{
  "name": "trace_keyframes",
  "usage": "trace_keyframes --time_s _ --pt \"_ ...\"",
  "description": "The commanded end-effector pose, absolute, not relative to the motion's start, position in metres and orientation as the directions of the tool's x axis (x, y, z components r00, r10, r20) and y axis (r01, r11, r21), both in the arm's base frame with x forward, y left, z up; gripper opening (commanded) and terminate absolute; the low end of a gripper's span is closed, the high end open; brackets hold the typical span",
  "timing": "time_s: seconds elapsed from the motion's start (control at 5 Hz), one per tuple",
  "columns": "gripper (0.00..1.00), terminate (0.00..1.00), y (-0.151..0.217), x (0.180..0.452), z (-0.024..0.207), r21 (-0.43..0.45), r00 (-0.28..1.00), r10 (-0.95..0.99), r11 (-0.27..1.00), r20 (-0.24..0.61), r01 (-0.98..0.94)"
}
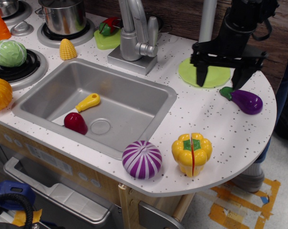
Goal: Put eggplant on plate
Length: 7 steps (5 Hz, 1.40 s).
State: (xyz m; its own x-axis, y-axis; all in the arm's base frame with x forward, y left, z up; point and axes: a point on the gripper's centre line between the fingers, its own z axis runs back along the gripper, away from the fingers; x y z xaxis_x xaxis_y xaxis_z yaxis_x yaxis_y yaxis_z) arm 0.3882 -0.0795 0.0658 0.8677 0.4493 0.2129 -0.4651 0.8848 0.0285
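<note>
The purple eggplant (245,100) with a green stem cap lies on the speckled counter at the right, just in front and to the right of the lime-green plate (190,74). The plate lies flat behind it, partly hidden by the gripper. My black gripper (220,78) hangs open and empty above the plate's front edge. Its right finger (241,76) stands just behind the eggplant's stem end, apart from it. Its left finger (201,75) is over the plate.
A steel sink (39,107) holds a dark red toy (76,122) and a yellow piece (88,102). A striped purple onion (142,160) and a yellow pepper (191,153) sit at the front edge. A faucet (134,33) stands left of the plate.
</note>
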Motion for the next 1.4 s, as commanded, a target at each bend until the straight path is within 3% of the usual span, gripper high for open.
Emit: trace_keyframes --time_s 0.0,0.4,1.2 --pt "1.00 0.00 -0.092 0.416 0.087 -0.152 0.750 0.621 0.783 0.229 -0.603" --pt "1.00 0.00 -0.119 0.435 0.075 -0.220 0.614 0.757 0.653 0.226 -0.724" --pt "1.00 0.00 -0.127 0.438 0.045 -0.260 0.603 0.782 0.622 0.159 -0.738"
